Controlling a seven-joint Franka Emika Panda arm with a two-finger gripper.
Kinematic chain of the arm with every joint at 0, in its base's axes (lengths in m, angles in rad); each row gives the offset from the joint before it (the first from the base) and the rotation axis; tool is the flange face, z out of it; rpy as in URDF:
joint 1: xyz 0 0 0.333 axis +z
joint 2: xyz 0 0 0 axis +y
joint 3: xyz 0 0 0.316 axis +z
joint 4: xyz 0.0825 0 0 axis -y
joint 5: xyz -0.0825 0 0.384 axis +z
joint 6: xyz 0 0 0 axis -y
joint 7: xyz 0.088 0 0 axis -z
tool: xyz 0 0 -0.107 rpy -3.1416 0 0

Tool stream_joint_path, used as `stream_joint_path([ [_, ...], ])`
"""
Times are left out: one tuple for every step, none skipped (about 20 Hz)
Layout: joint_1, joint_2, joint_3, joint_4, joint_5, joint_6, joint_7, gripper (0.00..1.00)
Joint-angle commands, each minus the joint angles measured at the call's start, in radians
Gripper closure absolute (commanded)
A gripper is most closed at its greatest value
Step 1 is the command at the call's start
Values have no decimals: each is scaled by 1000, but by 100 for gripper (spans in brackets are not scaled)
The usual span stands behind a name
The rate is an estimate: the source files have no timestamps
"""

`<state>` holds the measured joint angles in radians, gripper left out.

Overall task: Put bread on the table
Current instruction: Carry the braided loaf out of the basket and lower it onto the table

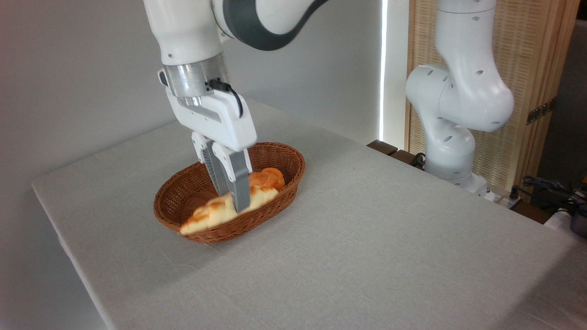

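One loaf, the bread [215, 214], clamped near its middle by the claw [237, 201], lifted slightly and hanging over the front rim of the basket [174, 192]. Long axis running left-low to right-high, left tip drooping past the rim. Round bun [270, 178] just behind. Bare counter [367, 238] lying toward the front and right edges; probably clearing the rim first.

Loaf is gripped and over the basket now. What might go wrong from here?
1. The gripper pinches the long golden braided loaf near its middle, and its left tip sags; it may swivel or slip out.
2. That low tip sits close to the brown wicker basket's rim and may catch.
3. The round orange bun lies just behind and may get nudged.
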<state>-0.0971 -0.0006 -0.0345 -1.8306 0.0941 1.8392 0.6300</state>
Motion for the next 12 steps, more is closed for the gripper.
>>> stream_joint_path([
  [39,14,33,10,19,31,85,55],
  [43,16,36,10,19,32,102,55],
  [46,21,36,8,19,37,112,55],
  [45,28,36,7,21,44,112,55],
  [45,37,36,5,21,55,112,55],
  [45,45,33,-1,21,67,112,55],
  [45,54,27,-16,22,90,112,55],
  [45,60,24,-30,30,121,112,53],
  [45,62,21,-50,59,158,114,47],
  [45,63,18,-68,94,187,114,34],
  [43,68,16,-84,126,205,114,14],
  [43,70,12,-90,148,207,112,0],
])
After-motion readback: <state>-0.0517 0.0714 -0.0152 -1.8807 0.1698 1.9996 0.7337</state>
